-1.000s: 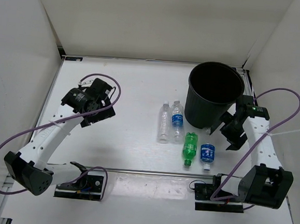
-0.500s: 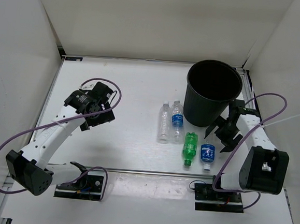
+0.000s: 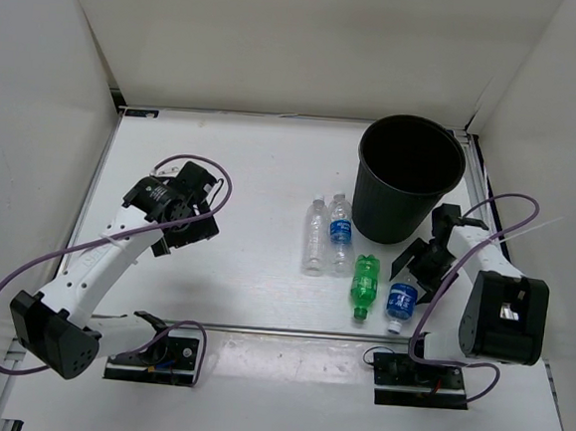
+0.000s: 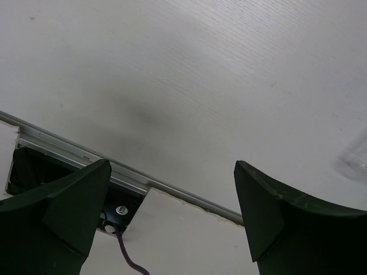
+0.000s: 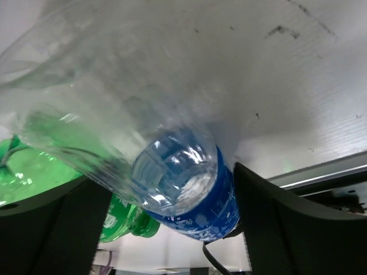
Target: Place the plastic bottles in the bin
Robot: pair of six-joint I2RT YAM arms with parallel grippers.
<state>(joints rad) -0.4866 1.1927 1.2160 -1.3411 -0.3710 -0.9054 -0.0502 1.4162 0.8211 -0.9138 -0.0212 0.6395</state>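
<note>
— What do we count?
— One black tapering bin [image 3: 388, 218] in the far-right corner.
— Jaws?
— Both wide: left gripper [image 4: 172, 166] holds nothing, right gripper [image 3: 415, 275] straddles a blue-labelled bottle [image 3: 397, 298].
— Four bottles lie toward the near edge: that one, another blue-labelled bottle [image 3: 340, 232], a clear bottle [image 3: 314, 238] and a green bottle [image 3: 363, 285].

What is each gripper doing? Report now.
Left gripper: open, empty.
Right gripper: open, straddling the small clear plastic bottle with blue label, not clamped.

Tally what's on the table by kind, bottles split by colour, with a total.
Plain clear bottle: 1
Blue-labelled clear bottles: 2
Green bottle: 1
Black bin: 1
Total: 5
</note>
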